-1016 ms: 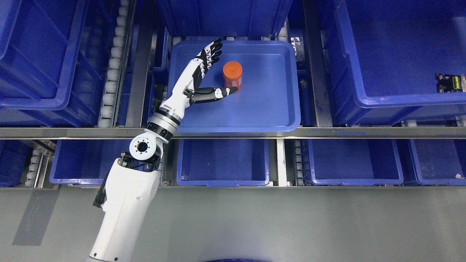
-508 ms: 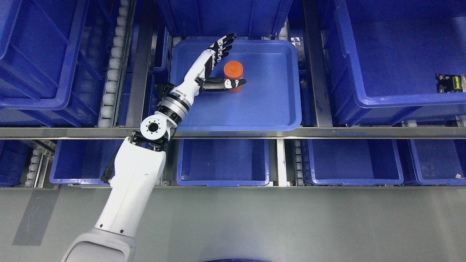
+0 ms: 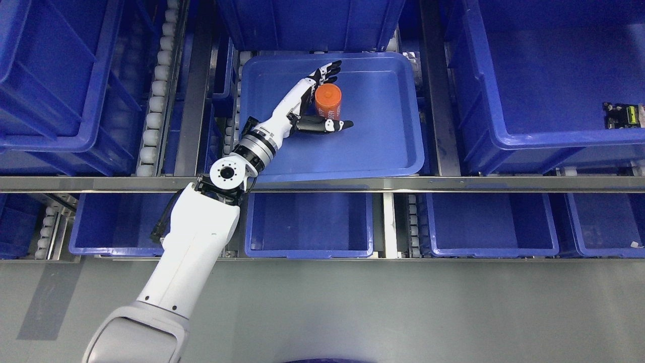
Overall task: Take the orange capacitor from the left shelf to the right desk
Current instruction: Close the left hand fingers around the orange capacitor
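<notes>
The robot's white-and-black left hand (image 3: pixel 313 103) is spread open around the upright orange cylindrical capacitor (image 3: pixel 328 102), fingers (image 3: pixel 327 73) behind it, thumb in front, nothing gripped. White lettering runs down the capacitor's side, too small to read. It stands towards the back of the shallow blue plastic tray (image 3: pixel 383 146) on the shelf, with bare floor to its right.

One orange capacitor (image 3: pixel 328 101), one hand (image 3: pixel 308 103).

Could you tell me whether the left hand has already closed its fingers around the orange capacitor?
No, the left hand is open beside the orange capacitor, fingers stretched along its left side and thumb across its front.
</notes>
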Robot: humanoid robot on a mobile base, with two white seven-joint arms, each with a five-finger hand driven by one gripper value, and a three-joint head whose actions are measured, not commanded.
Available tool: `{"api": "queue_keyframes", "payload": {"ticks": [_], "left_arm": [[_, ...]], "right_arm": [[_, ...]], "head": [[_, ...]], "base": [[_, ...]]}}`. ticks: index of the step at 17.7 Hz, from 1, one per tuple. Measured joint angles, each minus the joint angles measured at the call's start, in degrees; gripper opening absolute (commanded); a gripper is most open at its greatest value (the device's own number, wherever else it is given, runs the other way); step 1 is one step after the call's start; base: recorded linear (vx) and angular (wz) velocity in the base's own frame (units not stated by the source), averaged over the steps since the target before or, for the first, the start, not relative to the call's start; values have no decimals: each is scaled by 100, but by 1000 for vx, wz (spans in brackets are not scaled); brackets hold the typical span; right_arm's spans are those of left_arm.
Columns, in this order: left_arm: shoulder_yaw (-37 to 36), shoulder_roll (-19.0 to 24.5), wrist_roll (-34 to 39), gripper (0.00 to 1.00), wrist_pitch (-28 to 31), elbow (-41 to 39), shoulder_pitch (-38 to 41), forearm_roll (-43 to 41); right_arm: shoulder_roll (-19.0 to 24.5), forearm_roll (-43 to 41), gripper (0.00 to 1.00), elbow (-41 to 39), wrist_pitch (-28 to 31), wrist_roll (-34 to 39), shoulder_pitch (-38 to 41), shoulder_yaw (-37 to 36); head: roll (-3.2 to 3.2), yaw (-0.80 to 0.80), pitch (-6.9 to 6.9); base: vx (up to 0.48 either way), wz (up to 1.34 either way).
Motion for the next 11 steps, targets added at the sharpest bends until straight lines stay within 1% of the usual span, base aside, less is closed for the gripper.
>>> {"api": "queue_keyframes", "payload": {"ticks": [1,3,5,6,9,11], "left_arm": [[-33,0,0,90,-3,55,-42,1],[-88,0,-3,80,-10,150,-115,-39],[-129,0,-9,67,-18,228,-160,-52],[-146,-1,-18,63,-21,265,-177,-38],[-173,-1,-35,44,-110,353,-205,-16],[-181,-1,-44,33,-200,397,-213,0]], "right_arm": [[0,0,100,0,0,0,0,0],[0,0,100,0,0,0,0,0],[0,0,100,0,0,0,0,0],[0,0,100,0,0,0,0,0],[0,0,100,0,0,0,0,0],[0,0,100,0,-1,0,0,0]], "head": [[0,0,0],[0,0,0],[0,0,0],[0,0,0],[0,0,0],[0,0,0]], "base": [[0,0],[0,0],[0,0],[0,0],[0,0],[0,0]]}}
